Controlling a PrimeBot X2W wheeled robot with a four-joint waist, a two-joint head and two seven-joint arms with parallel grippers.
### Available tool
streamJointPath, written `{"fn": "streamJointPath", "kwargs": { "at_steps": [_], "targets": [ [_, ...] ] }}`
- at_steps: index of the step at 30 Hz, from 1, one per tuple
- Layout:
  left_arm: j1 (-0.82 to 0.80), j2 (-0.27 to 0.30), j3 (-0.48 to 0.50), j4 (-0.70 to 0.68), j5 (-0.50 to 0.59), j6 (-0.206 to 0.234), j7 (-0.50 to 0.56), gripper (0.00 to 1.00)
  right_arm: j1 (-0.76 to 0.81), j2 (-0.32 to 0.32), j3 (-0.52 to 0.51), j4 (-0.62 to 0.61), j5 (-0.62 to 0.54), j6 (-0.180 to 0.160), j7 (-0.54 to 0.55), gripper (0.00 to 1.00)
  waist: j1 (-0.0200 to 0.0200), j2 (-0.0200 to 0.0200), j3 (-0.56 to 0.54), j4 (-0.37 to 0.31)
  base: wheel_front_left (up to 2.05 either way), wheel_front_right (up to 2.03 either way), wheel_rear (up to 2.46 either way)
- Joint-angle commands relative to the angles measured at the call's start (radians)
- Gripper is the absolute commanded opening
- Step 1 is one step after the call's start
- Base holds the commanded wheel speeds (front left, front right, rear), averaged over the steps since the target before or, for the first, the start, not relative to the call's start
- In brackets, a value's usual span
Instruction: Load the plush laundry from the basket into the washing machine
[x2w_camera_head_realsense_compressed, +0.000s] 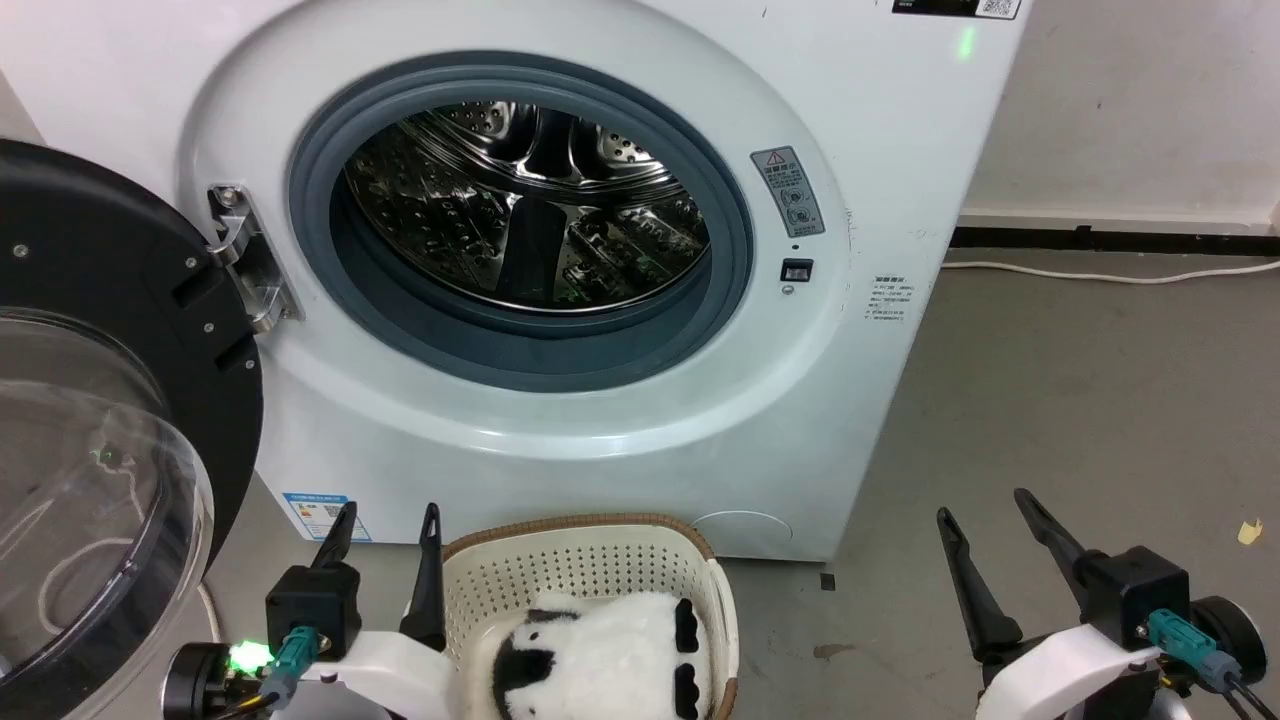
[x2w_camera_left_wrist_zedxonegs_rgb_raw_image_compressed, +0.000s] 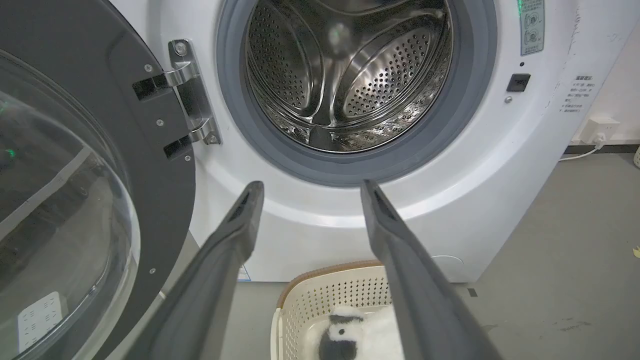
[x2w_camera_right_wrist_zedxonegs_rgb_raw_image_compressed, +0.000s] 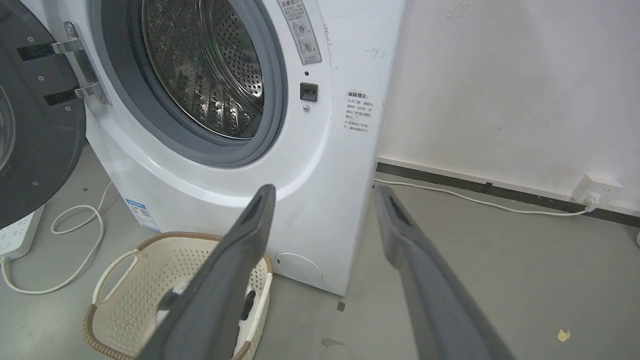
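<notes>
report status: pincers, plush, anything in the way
Left pincer open, right pincer open. Fluffy white-and-black plush toy in cream perforated basket. White front-loading washer door open, drum unobstructed.

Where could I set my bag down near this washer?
The bare grey floor right of the washing machine is free, bordered by its side, the white cable along the wall and the open right gripper. Crowded in front: the basket with the plush toy at the base, the open left gripper beside it, the open door to the left.

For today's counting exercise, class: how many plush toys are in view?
1. The plush toy lies in the basket before the washing machine; its bulk could hide smaller ones beneath.
</notes>
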Motion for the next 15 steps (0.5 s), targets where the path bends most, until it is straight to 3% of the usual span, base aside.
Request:
{"fn": "streamJointPath", "kwargs": {
  "at_steps": [1,15],
  "targets": [
    [0.0,0.0,-0.006,-0.001,-0.007,0.005,-0.009,1.0,0.01,0.0,-0.004,0.0,0.009,0.0,-0.01,1.0,0.0,0.0,0.002,-0.001,0.0,0.0,0.0],
    [-0.025,0.0,-0.05,0.074,-0.033,0.002,-0.038,1.0,0.006,0.0,-0.006,0.003,0.042,0.0,-0.039,1.0,0.0,0.0,0.054,-0.029,0.0,0.0,0.0]
  ]
}}
